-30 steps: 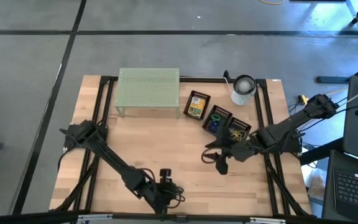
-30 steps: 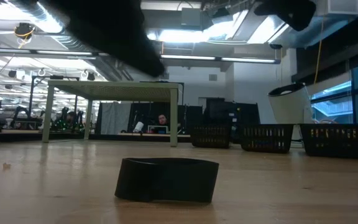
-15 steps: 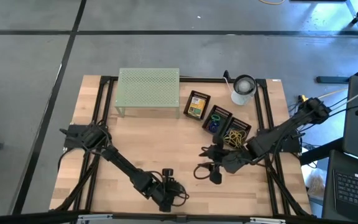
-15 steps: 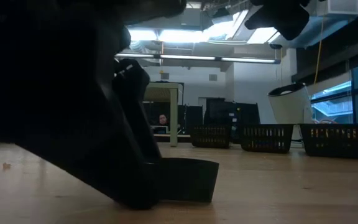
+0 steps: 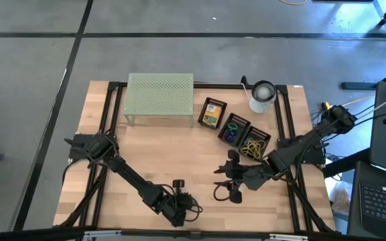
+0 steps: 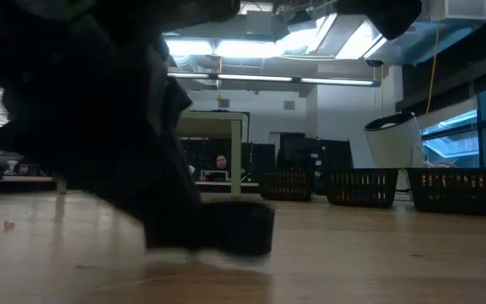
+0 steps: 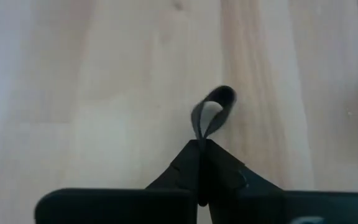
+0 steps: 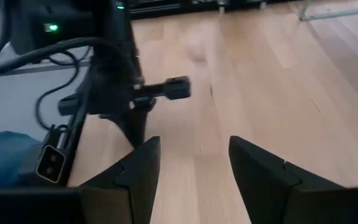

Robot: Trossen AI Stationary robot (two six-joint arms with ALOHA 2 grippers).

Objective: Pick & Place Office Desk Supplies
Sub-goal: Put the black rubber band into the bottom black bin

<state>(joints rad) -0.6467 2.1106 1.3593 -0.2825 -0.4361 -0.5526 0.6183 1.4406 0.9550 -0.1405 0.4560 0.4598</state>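
Note:
My left gripper (image 5: 185, 206) is near the table's front edge, shut on a black band loop (image 7: 227, 95). The loop also shows in the low view (image 6: 239, 239). My right gripper (image 5: 221, 182) is open and empty over the table's middle right, a little beyond my left gripper. Three black trays stand at the back right. One holds a yellow-green crayon box (image 5: 212, 114), one blue and green bands (image 5: 232, 128), one yellow bands (image 5: 254, 142). My left gripper pinches the black band's near end (image 7: 199, 135) flat between its two shut fingers, so both layers of the loop are together there. The fingers slant down from above. The rest of the loop bulges open beyond the fingertips, close over the wood; whether it touches the table I cannot tell.
A pale green perforated rack (image 5: 161, 99) stands at the back, with a white cup (image 5: 263, 96) at the back right. My left arm's wrist and cables (image 8: 114, 74) are close in front of my right gripper. Bare wood lies between the rack and the grippers.
My left gripper has come down onto the black band, which stood free on the table, and taken hold of it. The band now looks narrower, squeezed at one end. My right gripper has moved toward the table's near edge and a little left, toward my left gripper.

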